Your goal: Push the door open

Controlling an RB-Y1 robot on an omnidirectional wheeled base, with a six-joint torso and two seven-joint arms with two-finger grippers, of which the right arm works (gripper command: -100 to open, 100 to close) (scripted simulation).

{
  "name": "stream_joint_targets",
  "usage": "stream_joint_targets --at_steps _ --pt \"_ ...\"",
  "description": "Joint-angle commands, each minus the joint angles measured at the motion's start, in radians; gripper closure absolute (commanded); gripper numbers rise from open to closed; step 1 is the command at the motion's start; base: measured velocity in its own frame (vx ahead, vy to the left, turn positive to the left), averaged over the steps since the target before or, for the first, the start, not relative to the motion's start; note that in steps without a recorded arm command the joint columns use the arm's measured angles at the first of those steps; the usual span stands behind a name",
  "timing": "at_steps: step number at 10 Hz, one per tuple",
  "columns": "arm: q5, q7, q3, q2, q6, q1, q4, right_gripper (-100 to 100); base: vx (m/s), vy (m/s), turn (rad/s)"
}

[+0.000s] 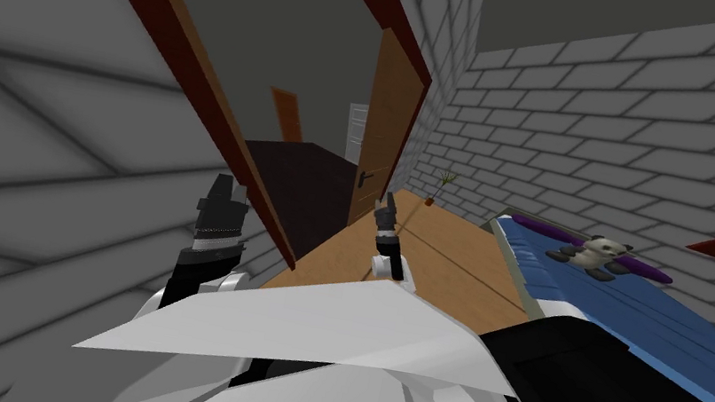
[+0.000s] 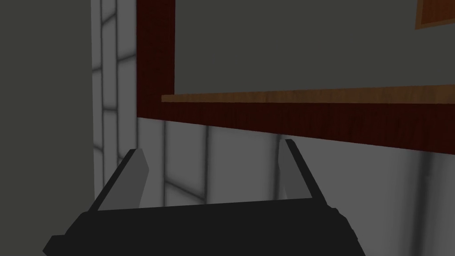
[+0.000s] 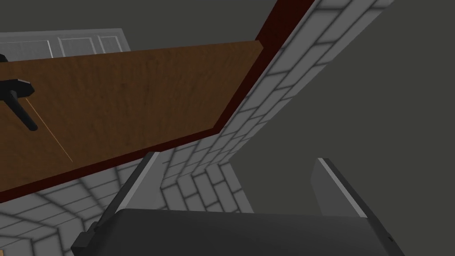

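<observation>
A brown wooden door [image 1: 383,126] stands shut, with the opening to its left, hinged on the right side of a dark red frame [image 1: 208,112]. It carries a black lever handle [image 1: 362,180]. The right wrist view has the door [image 3: 124,102] and its handle [image 3: 17,100] ahead of the fingers and apart from them. My right gripper [image 1: 387,203] is open, raised a short way in front of the door's lower part. My left gripper [image 1: 225,189] is open beside the left jamb [image 2: 155,58] of the frame, holding nothing.
Beyond the doorway lies a dim room with a dark floor [image 1: 297,175], an orange door [image 1: 286,113] and a white door [image 1: 355,131]. A bed with a blue cover [image 1: 619,298] and a toy panda [image 1: 603,253] stands at the right. Grey brick walls [image 1: 591,132] flank the doorway.
</observation>
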Motion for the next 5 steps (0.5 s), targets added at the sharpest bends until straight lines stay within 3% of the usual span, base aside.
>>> stream_joint_targets --at_steps 1,5 --pt "0.006 -0.010 0.004 -0.006 -0.005 -0.022 0.038 -100 0.097 -0.087 0.048" --pt "0.020 -0.037 0.013 -0.022 -0.013 -0.075 0.130 -100 0.089 -0.086 0.045"
